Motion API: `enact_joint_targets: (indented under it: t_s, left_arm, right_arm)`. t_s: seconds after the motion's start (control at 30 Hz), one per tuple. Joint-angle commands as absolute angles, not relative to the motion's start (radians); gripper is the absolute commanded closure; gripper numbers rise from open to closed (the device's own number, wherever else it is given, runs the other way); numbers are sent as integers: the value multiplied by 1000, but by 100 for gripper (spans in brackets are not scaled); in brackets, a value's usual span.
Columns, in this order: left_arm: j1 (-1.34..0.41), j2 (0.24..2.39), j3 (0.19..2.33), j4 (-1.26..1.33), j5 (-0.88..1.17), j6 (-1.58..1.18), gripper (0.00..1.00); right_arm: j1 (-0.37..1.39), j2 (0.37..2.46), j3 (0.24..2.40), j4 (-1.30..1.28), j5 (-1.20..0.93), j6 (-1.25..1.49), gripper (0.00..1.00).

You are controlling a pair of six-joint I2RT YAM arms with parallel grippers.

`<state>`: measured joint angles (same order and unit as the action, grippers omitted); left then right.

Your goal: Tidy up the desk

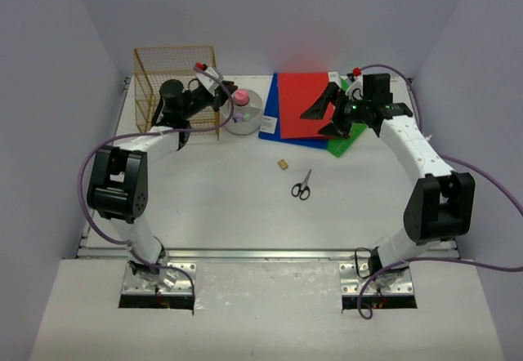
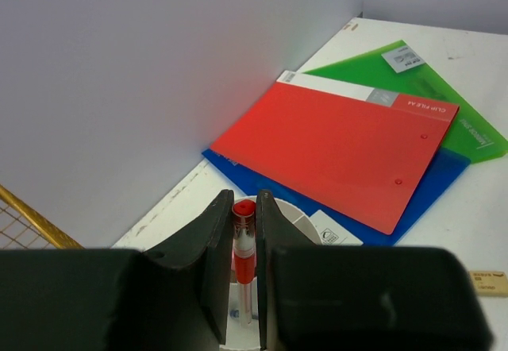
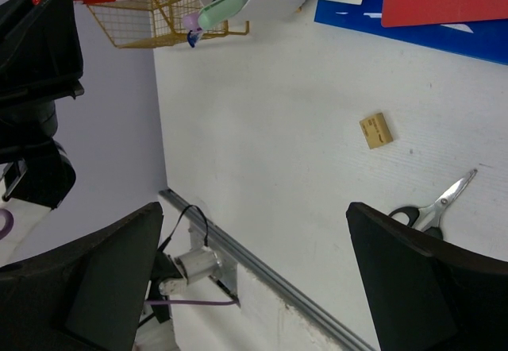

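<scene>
The white desk (image 1: pixel 221 206) carries scissors (image 1: pixel 301 185) and a small tan block (image 1: pixel 283 164) near its middle. My left gripper (image 1: pixel 216 90) is at the back left, shut on a red-capped pen (image 1: pixel 208 73), above a round white holder (image 1: pixel 245 114). In the left wrist view the pen (image 2: pixel 244 248) stands between the fingers (image 2: pixel 214 248) over the holder (image 2: pixel 298 220). My right gripper (image 1: pixel 320 120) hangs wide open and empty over the stacked folders (image 1: pixel 301 100). In the right wrist view it (image 3: pixel 254 279) looks down on bare desk, with the scissors (image 3: pixel 436 208) and block (image 3: pixel 375 130) beyond.
A gold wire rack (image 1: pixel 176 83) stands at the back left beside the holder. Red (image 2: pixel 341 144), blue (image 2: pixel 429 192) and green (image 2: pixel 444 97) folders lie stacked at the back right. A metal rail (image 1: pixel 270 255) runs along the near edge. Pale walls enclose the desk.
</scene>
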<state>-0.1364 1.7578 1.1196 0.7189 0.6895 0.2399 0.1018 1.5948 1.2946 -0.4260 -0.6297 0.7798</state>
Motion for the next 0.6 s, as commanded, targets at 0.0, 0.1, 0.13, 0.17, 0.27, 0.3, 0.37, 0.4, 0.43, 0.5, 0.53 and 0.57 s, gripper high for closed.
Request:
enact_joint_targets:
  t_s: [0.0, 0.1, 0.13, 0.17, 0.27, 0.3, 0.37, 0.4, 0.43, 0.5, 0.53, 0.57]
  left_arm:
    - [-129, 1788, 1167, 813, 771, 295, 100]
    - [-127, 1826, 1176, 825, 788, 326, 100]
    - [-126, 1837, 1178, 831, 791, 335, 100]
    - [-125, 1847, 1180, 838, 790, 340, 100]
    - [-116, 1884, 1197, 846, 797, 339, 92]
    - [-114, 1893, 1201, 849, 801, 337, 91]
    - [-110, 1905, 1203, 858, 803, 335, 90]
    - [-110, 1913, 1203, 859, 807, 338, 89]
    - [-110, 1920, 1203, 865, 809, 342, 89]
    - [-110, 1927, 1202, 867, 813, 358, 87]
    - [-110, 1933, 1199, 868, 814, 364, 85]
    - [-110, 1936, 1197, 868, 816, 370, 82]
  right_arm:
    - [97, 1607, 1289, -389, -643, 781, 1]
    - [97, 1612, 1289, -397, -648, 771, 1]
    - [97, 1612, 1290, -402, -649, 766, 1]
    - [97, 1612, 1289, -405, -647, 761, 1]
    - [97, 1612, 1287, -409, -647, 755, 1]
    - [97, 1613, 1285, -408, -648, 755, 1]
    - [95, 1618, 1282, -405, -652, 753, 1]
    - [97, 1617, 1281, -405, -654, 750, 1]
    - [97, 1619, 1277, -403, -655, 744, 1]
    - [97, 1625, 1274, -407, -659, 715, 1]
    - [97, 1629, 1277, -413, -657, 686, 1]
    - [97, 1633, 1282, -425, -652, 659, 1]
